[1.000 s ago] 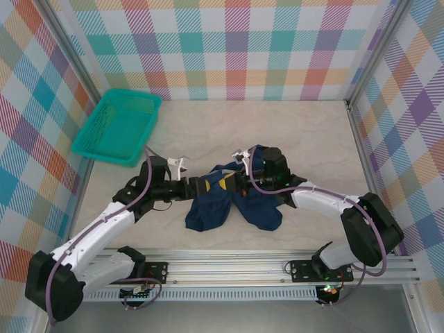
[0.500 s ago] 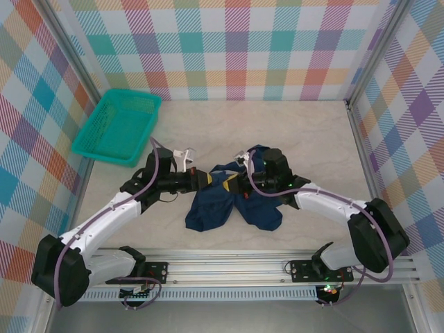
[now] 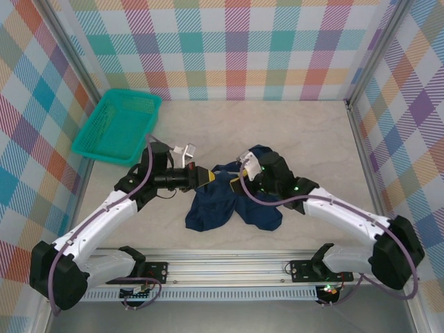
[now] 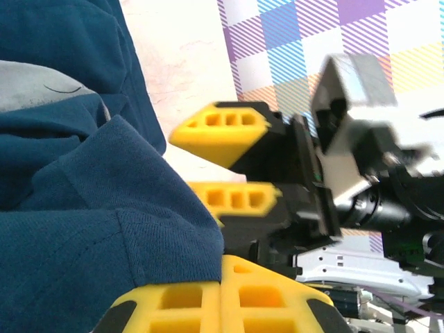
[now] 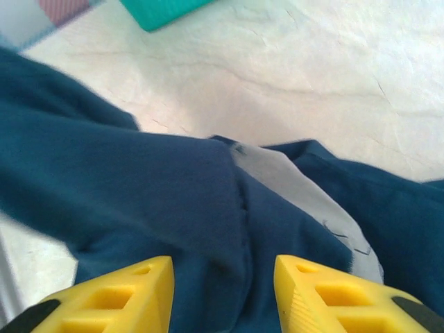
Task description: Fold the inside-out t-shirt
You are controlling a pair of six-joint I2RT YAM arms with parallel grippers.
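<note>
The inside-out t-shirt [image 3: 208, 208], dark navy, lies crumpled at the middle of the table. My left gripper [image 3: 203, 176] is at its upper left edge. In the left wrist view its yellow fingers [image 4: 222, 300] are pressed together, with a hem of the t-shirt [image 4: 83, 208] caught at their tips. My right gripper [image 3: 238, 183] faces it from the right, open. Its fingertips [image 4: 232, 198] show over the cloth. In the right wrist view that gripper [image 5: 225, 284] stands spread over the t-shirt [image 5: 173, 194], nothing between its fingers. A grey neck label [image 5: 298, 187] shows on the cloth.
A teal mesh basket [image 3: 132, 97] stands at the back left, near the left wall. Checkered walls close in the table on three sides. A metal rail [image 3: 229, 267] carrying the arm bases runs along the near edge.
My left gripper has moved in to the shirt's edge and shut on it. My right gripper has let go of the cloth and opened, drawing back slightly.
</note>
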